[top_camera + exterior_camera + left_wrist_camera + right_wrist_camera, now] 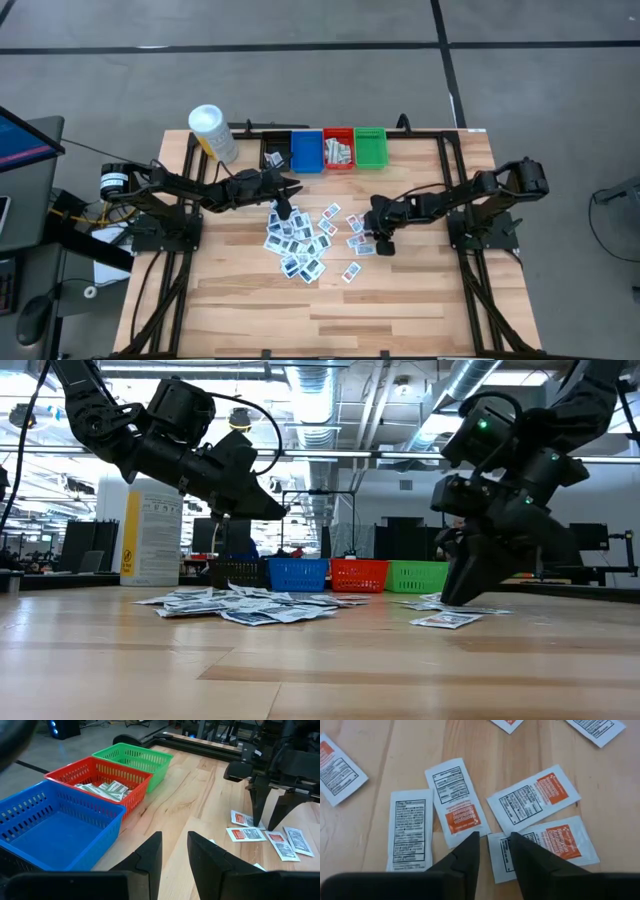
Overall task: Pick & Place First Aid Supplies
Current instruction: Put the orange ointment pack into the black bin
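On the pale wood table, scattered packets beneath both grippers, left gripper and right gripper, each slightly parted, gripping nothing.

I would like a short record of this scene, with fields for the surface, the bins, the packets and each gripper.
surface: wooden table
bins: black, blue, red and green, in a row at the far edge
red bin contents: some packets
packets: loose pile mid-table, more near the right arm
left gripper: above the pile, fingers slightly apart, empty
right gripper: low over orange-marked packets, fingers slightly apart
other: white container
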Controlling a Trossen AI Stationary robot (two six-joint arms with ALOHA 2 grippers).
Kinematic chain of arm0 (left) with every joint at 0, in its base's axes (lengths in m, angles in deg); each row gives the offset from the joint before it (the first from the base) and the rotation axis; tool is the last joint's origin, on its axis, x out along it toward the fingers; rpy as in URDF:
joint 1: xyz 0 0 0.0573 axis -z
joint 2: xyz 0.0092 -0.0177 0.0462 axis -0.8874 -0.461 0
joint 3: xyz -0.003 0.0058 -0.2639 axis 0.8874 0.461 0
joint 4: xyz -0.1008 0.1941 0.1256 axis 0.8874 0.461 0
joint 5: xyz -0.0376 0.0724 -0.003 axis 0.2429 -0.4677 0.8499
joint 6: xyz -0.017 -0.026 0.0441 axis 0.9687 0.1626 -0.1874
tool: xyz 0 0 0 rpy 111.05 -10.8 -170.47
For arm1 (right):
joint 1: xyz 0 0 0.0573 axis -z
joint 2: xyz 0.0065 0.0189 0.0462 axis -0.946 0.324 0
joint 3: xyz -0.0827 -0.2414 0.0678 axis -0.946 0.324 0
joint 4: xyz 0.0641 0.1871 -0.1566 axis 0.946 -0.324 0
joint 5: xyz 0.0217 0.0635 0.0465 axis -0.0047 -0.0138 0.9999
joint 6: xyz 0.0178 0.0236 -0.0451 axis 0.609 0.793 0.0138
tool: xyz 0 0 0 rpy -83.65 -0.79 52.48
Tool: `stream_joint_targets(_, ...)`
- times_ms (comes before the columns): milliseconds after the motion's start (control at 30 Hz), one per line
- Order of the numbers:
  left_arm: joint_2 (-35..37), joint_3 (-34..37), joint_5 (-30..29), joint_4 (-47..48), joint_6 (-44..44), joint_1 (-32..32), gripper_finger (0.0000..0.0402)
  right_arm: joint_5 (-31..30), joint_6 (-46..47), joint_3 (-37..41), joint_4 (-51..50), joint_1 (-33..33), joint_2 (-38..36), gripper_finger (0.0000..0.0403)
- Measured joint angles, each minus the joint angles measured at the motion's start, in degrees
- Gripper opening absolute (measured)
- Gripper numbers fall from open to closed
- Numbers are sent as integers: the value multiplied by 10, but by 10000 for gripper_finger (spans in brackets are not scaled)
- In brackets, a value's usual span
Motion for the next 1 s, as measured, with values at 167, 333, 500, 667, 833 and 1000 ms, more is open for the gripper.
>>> stream_joint_targets(167,0,0,0,0,0,0,92,-4,0,0,-1,0,0,58)
stream_joint_targets(333,0,0,0,0,0,0,92,-4,0,1,0,0,0,7)
stream_joint_targets(500,0,0,0,0,0,0,92,-6,0,3,-6,0,-20,6)
stream_joint_targets(667,0,0,0,0,0,0,92,-14,-12,2,-29,0,-68,3)
stream_joint_targets(833,0,0,4,-9,0,2,92,-17,-37,-13,-18,-2,-124,1)
stream_joint_targets(1000,0,0,25,-35,-15,14,92,-13,-56,-31,-14,-2,-151,1)
